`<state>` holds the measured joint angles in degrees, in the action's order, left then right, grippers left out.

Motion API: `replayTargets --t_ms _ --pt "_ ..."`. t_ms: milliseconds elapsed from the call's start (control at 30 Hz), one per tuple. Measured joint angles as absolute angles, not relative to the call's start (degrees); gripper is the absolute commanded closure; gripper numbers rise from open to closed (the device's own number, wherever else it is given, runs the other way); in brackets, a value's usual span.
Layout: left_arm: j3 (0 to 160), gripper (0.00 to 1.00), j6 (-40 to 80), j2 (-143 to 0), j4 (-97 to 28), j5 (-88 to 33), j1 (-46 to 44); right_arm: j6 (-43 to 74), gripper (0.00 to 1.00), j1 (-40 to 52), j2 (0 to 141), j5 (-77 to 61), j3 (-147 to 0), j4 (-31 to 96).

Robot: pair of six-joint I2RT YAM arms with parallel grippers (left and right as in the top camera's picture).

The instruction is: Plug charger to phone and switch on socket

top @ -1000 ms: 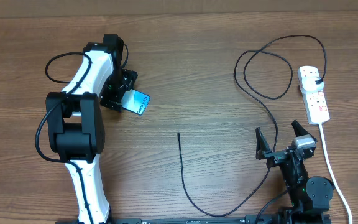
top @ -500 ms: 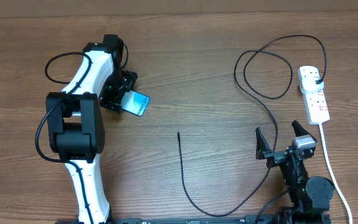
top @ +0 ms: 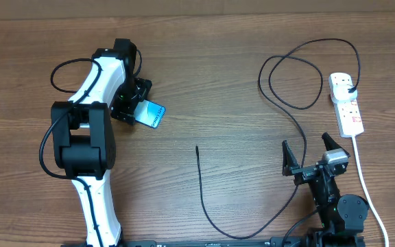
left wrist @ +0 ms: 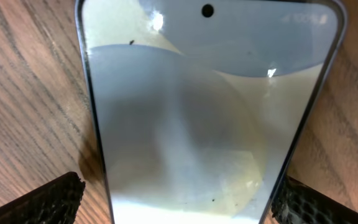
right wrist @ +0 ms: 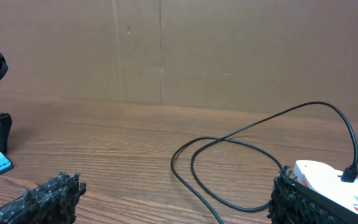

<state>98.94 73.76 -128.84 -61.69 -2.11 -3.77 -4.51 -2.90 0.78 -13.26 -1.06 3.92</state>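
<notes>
Left gripper (left wrist: pixel 176 202) open around the phone (top: pixel 151 114)
The phone lies on the wooden table (top: pixel 238 55) between the two fingers (left wrist: pixel 48 200), which stand apart beside its long edges. The right gripper (top: pixel 306 152) is also spread, near the socket (top: pixel 346 103).

We can read "Galaxy S24" on the phone's screen. The phone (left wrist: pixel 207 118) shows tiny marks in its screen's top corner, too blurred to read. The socket (top: pixel 351 118) bears only small red marks.
</notes>
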Motion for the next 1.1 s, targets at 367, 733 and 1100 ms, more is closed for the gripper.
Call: replayTargets --t_ms 367,733,1100 --pt "98.8 0.0 73.8 -128.8 -60.8 -2.1 -3.8 -4.5 0.0 -2.9 0.8 -13.3 -1.1 3.9" --pt "97.8 0.0 73.8 -128.6 -59.5 -2.2 -3.8 -4.5 0.0 -2.9 0.8 -13.3 -1.1 3.9" --pt "97.8 0.0 73.8 -128.6 -59.4 -2.2 -3.8 -4.5 0.0 -2.9 0.8 -13.3 -1.1 3.9"
